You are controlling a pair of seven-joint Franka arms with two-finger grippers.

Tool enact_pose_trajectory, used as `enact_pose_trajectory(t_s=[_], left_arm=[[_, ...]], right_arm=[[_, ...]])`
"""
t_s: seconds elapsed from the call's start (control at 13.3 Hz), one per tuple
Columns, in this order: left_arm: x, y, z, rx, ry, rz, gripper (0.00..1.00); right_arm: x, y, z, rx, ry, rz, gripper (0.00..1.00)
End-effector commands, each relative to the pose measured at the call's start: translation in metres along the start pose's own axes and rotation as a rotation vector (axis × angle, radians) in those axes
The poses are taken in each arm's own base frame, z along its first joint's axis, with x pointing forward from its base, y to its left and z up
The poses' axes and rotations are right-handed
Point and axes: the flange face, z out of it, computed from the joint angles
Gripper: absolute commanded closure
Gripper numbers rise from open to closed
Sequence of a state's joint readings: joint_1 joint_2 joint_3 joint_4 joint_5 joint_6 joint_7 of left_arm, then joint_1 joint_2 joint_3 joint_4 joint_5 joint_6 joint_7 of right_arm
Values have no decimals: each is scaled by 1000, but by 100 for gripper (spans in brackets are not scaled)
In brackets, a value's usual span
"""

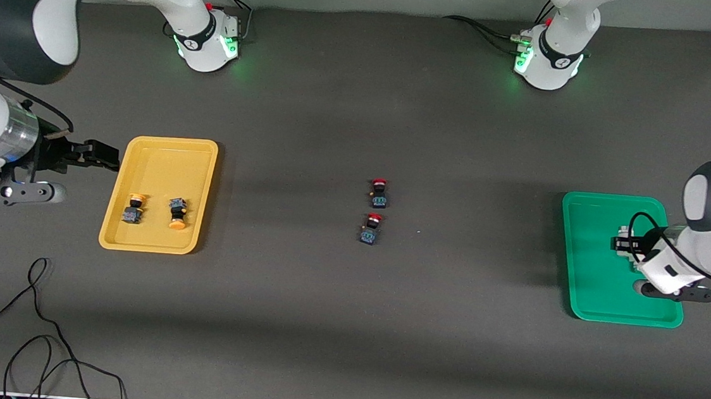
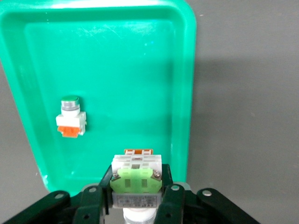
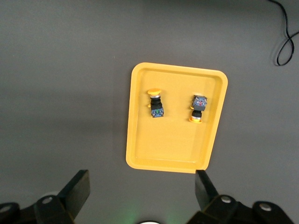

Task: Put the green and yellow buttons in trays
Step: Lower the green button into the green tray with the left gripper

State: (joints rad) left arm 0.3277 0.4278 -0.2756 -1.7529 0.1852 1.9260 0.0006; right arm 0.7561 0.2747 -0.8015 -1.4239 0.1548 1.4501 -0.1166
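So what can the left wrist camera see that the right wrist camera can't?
Only the left wrist view shows the green tray, a white button lying in it, and a second white button with a green part gripped in the left gripper over the tray. Only the right wrist view shows the yellow tray, two yellow-capped buttons in it, and the open right gripper. Both show the dark table.

Robotics lab: two bench-mounted arms [image 1: 204, 29], loose cables [image 1: 46, 340].
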Motion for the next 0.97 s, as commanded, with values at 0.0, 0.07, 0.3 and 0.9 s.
enact_pose_trajectory(t_s=[0.0,0.07,0.3,0.9], left_arm=[[-10,-10,29,15,51,28,100],[-11,-12,41,9,71,33,100],[-18,-10,80,-8,111,38,100],[-22,-14,137,-32,200,43,100]], right_arm=[[-25,16,-5,35,19,16,0],[-31,24,-3,42,23,21,0],[-45,41,0,46,48,30,0],[-52,65,-10,22,69,84,0]])
